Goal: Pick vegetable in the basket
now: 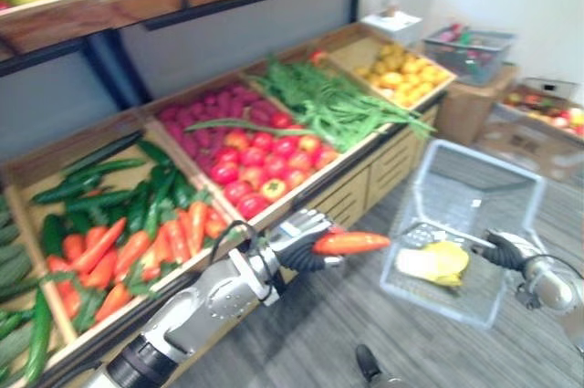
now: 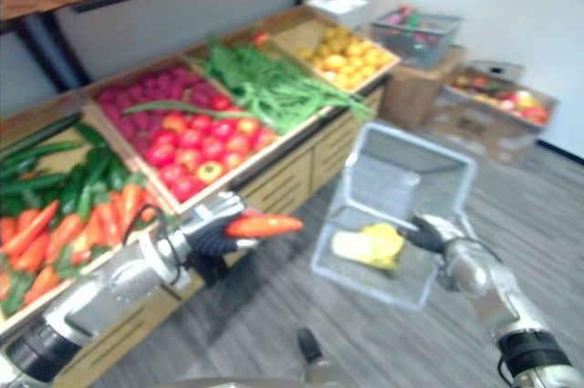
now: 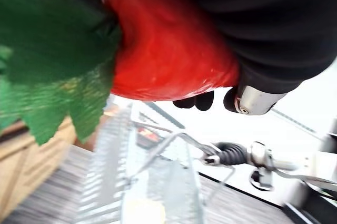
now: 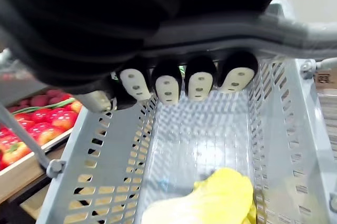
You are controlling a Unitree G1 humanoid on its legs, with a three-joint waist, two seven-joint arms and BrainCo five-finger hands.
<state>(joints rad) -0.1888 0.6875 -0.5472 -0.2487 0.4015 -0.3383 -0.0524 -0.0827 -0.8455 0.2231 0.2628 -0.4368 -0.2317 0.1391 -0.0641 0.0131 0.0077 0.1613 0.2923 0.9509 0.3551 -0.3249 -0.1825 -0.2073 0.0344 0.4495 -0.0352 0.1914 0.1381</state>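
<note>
Produce stand (image 1: 388, 167) behind: left hand (image 1: 299, 238) clamps a carrot (image 1: 351, 243) for the basket (image 1: 456, 192), readied by right hand (image 1: 507, 249) curled round its handle (image 4: 295, 37).

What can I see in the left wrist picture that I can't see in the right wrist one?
Left wrist view, not the right wrist one: the red-orange carrot with its green leaves, gripped by the left hand. Right wrist view, not the left wrist one: the red vegetables on the stand beside the basket. Both: the grey basket, the right hand curled round its handle, and a yellow vegetable lying inside, just a blur in the left wrist view.
</note>
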